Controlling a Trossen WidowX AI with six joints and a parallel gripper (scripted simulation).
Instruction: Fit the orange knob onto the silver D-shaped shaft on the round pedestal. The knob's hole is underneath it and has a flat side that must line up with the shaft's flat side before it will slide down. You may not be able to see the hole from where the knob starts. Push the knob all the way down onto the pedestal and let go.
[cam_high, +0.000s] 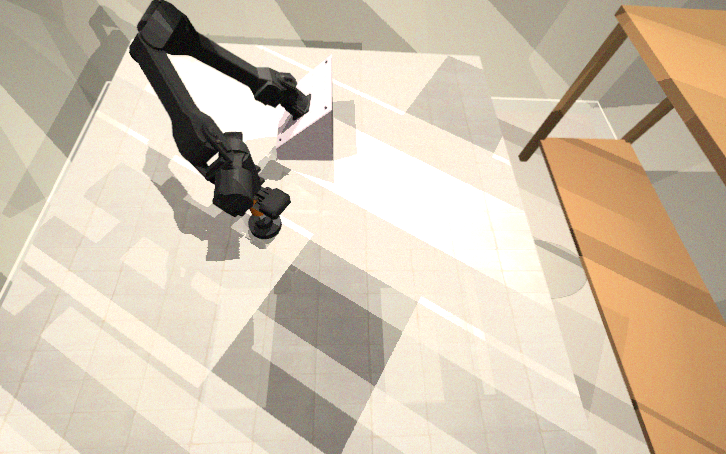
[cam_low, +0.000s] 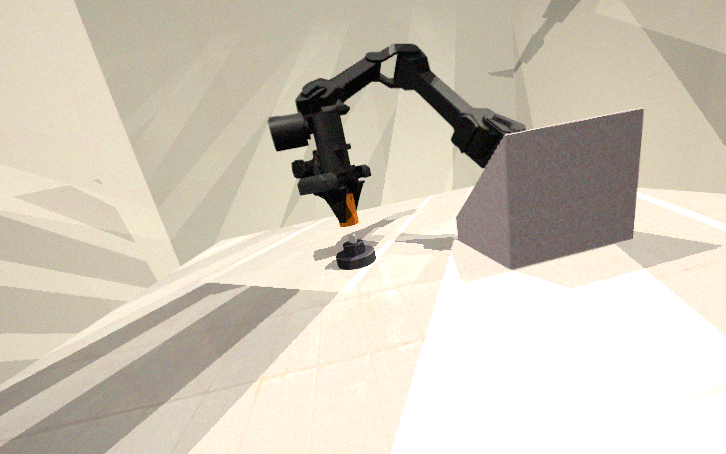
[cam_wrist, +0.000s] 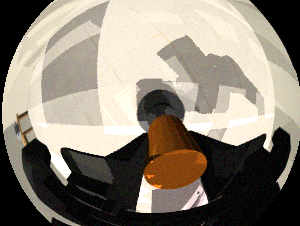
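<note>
My gripper (cam_low: 348, 213) (cam_wrist: 168, 135) is shut on the orange knob (cam_high: 256, 209) (cam_low: 351, 207) (cam_wrist: 175, 169), with a finger on each side of it. In the exterior view the knob leans slightly, and its lower end is a short gap above the silver shaft (cam_low: 352, 237). The shaft stands on the dark round pedestal (cam_high: 265, 233) (cam_low: 355, 260) (cam_wrist: 143, 106). In the wrist view the knob's lower end overlaps the pedestal and hides the shaft. The knob's hole and its flat side are hidden, and the shaft's flat side cannot be made out.
A grey-white wedge block (cam_high: 306, 140) (cam_low: 570, 192) stands by the arm's base. In the top view an orange-brown wooden bench (cam_high: 631, 256) and a taller wooden table (cam_high: 690, 48) are at the right. Hard shadows and bright bands cross the pale surface around the pedestal.
</note>
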